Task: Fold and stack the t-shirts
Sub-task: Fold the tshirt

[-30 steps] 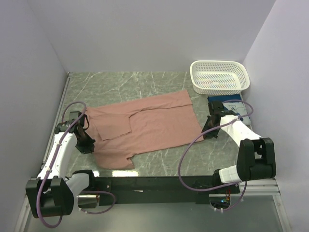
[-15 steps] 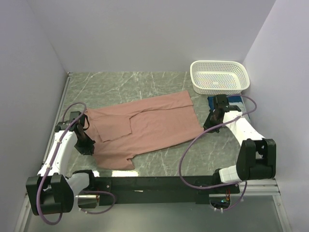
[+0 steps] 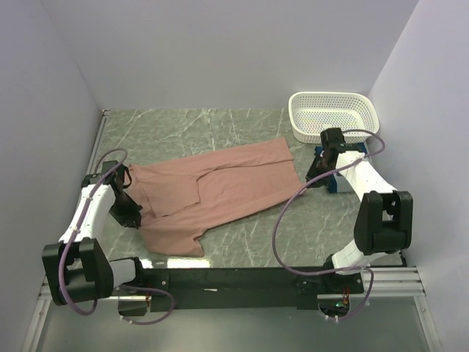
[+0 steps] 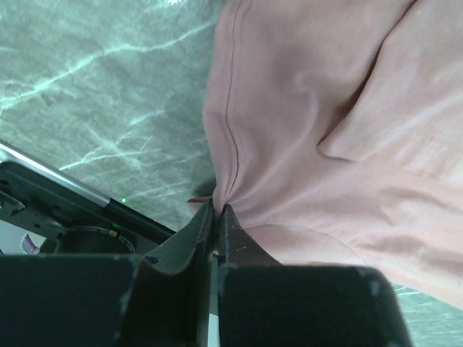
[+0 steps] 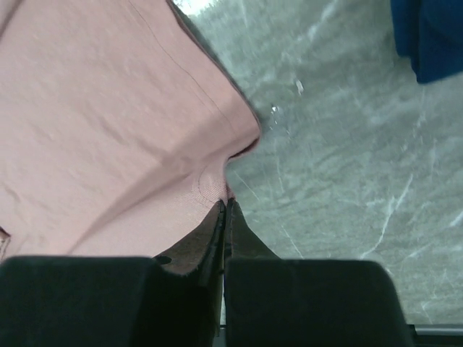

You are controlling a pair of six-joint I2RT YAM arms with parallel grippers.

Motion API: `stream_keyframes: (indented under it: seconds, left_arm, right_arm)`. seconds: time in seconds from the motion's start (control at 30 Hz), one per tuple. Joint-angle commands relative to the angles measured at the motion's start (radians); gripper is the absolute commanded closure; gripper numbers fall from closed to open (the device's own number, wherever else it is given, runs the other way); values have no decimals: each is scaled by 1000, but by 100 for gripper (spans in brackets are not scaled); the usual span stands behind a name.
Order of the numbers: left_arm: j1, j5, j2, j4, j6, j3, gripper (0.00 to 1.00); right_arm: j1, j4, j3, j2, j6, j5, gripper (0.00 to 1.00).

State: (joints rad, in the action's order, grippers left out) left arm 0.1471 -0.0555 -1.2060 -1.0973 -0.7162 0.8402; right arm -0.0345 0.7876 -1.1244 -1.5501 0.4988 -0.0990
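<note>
Dusty-pink t-shirt (image 3: 227, 192) spread flat across the green marbled worktop (image 3: 220, 126), gripped at both ends.
Nearest, the left gripper (image 4: 215, 215) has its fingers pressed together on the shirt's seamed left edge, with cloth bunched at the tips. The right gripper (image 5: 224, 208) pinches the shirt's right corner. The shirt shows no print, and one flap is folded over its left part. Just beyond the right gripper lies a blue t-shirt (image 5: 430, 36), partly hidden by the arm. Behind it a white perforated basket (image 3: 366, 126) stands at the far right.
</note>
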Motion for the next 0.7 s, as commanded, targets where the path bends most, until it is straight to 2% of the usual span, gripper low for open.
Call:
stream_keyframes:
  seconds: [0.0, 0.67]
  left_arm:
    - [26, 13, -32, 37, 41, 57, 93]
    - [75, 59, -328, 160, 63, 237, 96]
  right_arm:
    - [7, 19, -87, -44, -17, -7, 100]
    - [8, 28, -400, -353, -14, -2, 100]
